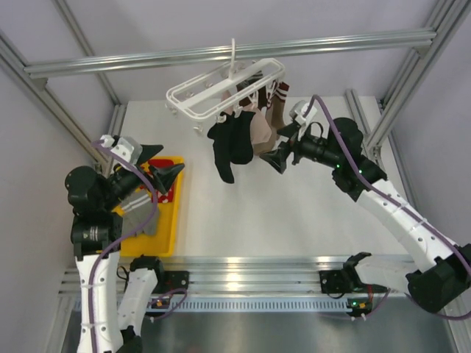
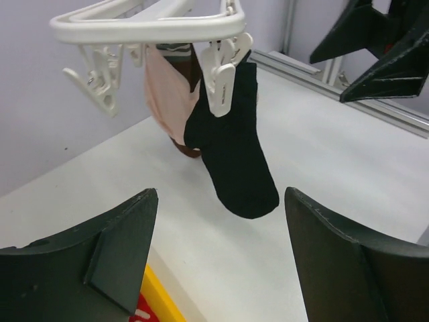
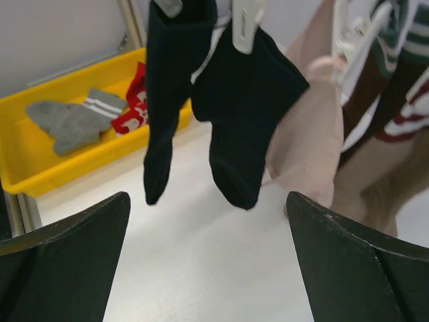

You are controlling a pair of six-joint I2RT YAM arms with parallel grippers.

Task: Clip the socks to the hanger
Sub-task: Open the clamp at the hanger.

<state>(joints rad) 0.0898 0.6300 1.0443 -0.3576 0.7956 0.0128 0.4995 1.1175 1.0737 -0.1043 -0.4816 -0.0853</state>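
Observation:
The white hanger [image 1: 221,87] hangs from the top rail; it also shows in the left wrist view [image 2: 147,25]. Black socks [image 1: 232,145], a pale-pink sock [image 1: 261,131] and brown striped ones are clipped to it. Grey socks [image 3: 70,121] and a red sock with white markings [image 3: 134,100] lie in the yellow tray [image 3: 40,171]. In the top view the grey socks [image 1: 138,215] and the red sock [image 1: 165,187] lie under my left arm. My left gripper [image 1: 168,160] is open and empty above the tray. My right gripper [image 1: 278,145] is open and empty beside the hanging socks.
The yellow tray [image 1: 171,220] sits at the table's left edge. Aluminium frame rails [image 1: 221,53] run overhead and along the sides. Empty clip pegs [image 2: 94,77] dangle from the hanger's near end. The black sock [image 2: 234,147] hangs well above the white tabletop [image 1: 294,213].

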